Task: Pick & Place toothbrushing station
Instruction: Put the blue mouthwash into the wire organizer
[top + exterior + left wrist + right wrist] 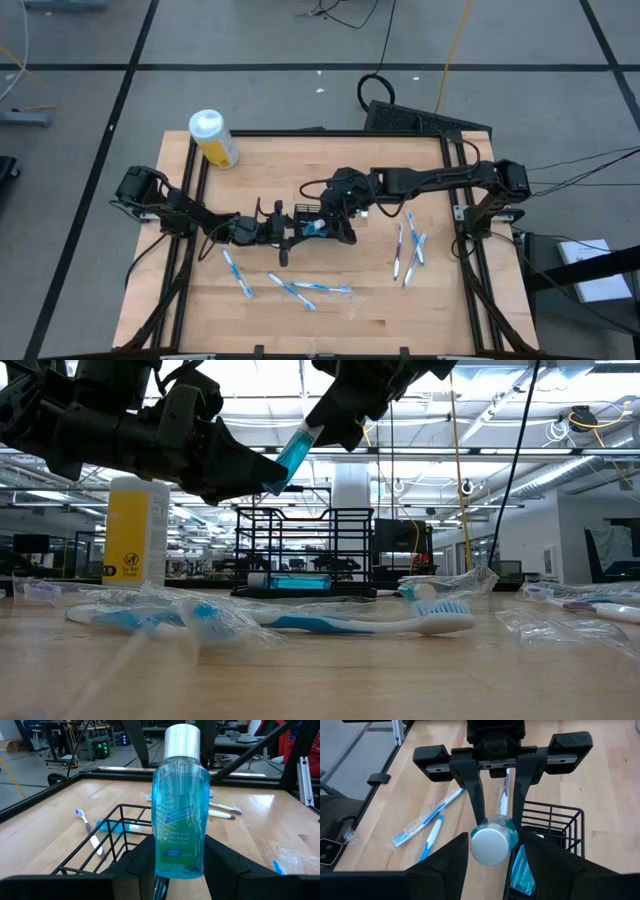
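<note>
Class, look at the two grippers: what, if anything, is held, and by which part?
The left gripper holds a small teal bottle by its lower body. The right gripper is around its silver cap; a firm grip cannot be told.

the middle of the table is crowded: the left gripper and right gripper meet over the black wire basket, both closed around a teal bottle. toothbrushes lie at 6 o'clock of the basket, more toothbrushes at 3 o'clock. the yellow bottle stands at 10 o'clock; bare wood lies between it and the basket.
</note>
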Tool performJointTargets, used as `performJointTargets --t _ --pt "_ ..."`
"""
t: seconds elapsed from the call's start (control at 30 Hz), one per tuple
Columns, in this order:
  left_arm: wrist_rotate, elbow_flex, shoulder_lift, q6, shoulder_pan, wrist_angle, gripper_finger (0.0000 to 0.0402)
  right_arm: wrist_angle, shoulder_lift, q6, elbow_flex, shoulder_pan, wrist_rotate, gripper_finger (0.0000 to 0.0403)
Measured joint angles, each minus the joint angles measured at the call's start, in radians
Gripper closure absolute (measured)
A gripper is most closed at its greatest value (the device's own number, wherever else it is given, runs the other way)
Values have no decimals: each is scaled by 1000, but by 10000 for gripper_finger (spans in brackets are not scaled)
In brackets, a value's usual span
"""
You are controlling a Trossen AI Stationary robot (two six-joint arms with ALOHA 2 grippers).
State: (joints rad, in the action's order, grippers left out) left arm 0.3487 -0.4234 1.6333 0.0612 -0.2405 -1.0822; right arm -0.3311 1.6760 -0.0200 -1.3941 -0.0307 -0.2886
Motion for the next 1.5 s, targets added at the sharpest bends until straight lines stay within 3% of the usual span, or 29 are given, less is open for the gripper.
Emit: performJointTargets --t 0.53,1.5 --pt "-4 0 0 22 11 6 266 -4 8 -22 0 11 14 312" --pt "-35 0 1 24 11 -11 264 -4 8 -48 0 13 0 313"
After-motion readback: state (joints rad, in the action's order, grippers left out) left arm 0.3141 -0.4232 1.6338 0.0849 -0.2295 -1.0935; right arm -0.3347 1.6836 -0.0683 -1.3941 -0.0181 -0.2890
